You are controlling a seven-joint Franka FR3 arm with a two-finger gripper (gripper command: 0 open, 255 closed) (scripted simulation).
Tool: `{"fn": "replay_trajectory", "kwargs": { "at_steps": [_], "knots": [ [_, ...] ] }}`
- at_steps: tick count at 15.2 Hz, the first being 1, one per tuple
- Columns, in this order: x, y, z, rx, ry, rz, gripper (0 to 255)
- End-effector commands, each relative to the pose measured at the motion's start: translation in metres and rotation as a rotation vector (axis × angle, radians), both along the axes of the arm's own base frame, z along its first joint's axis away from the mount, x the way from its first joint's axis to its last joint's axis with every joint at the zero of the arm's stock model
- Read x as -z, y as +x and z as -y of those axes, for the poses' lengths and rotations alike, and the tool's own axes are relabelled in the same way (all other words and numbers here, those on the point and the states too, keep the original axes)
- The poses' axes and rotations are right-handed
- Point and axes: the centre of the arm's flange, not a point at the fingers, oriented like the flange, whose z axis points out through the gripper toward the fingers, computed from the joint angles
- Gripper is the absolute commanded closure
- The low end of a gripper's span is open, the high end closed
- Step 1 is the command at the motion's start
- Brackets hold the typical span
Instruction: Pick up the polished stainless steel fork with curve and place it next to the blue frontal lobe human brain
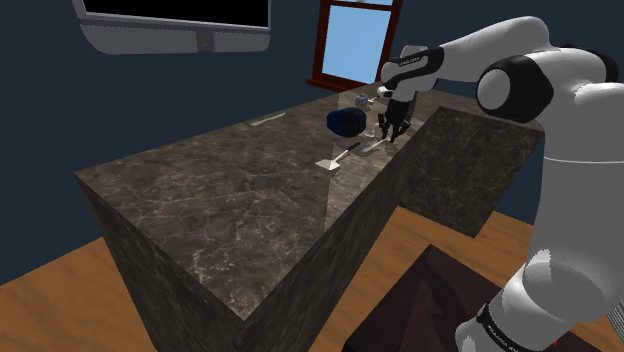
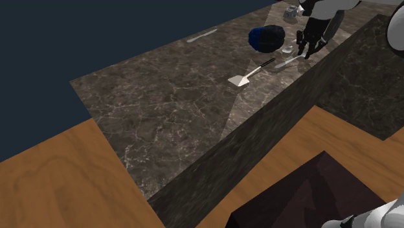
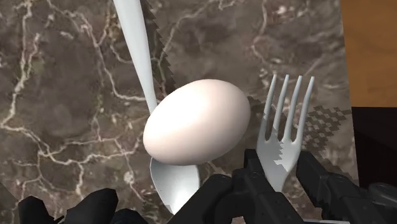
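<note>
Hovering unclenched, the black claw [image 1: 394, 126] sits over a light, stiff, slippery fork [image 3: 286, 127], best pinched across its narrow handle.

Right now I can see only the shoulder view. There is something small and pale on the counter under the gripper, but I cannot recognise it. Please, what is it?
Observer: The wrist view shows a fork with four tines right at the gripper, and the tines point away from it.
Operator: Thank you. Is there another thing close to it that I could hit?
Observer: Yes. A white egg sits just beside the fork, lying over the neck of a spoon.
</note>
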Motion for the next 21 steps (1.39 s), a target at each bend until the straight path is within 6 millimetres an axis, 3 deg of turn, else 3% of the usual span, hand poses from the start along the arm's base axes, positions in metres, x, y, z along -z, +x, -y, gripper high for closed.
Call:
{"fn": "replay_trajectory", "kwargs": {
  "at_steps": [1,3,4,9,13,21],
  "knots": [
    [0.0,0.0,0.0,0.0,0.0,0.0,255],
    [0.0,0.0,0.0,0.0,0.0,0.0,255],
    [0.0,0.0,0.0,0.0,0.0,0.0,0],
    [0.0,0.0,0.0,0.0,0.0,0.0,0],
    [-0.05,-0.001,-0.002,0.0,0.0,0.0,0],
    [-0.05,-0.001,-0.002,0.0,0.0,0.0,0]
  ]
}}
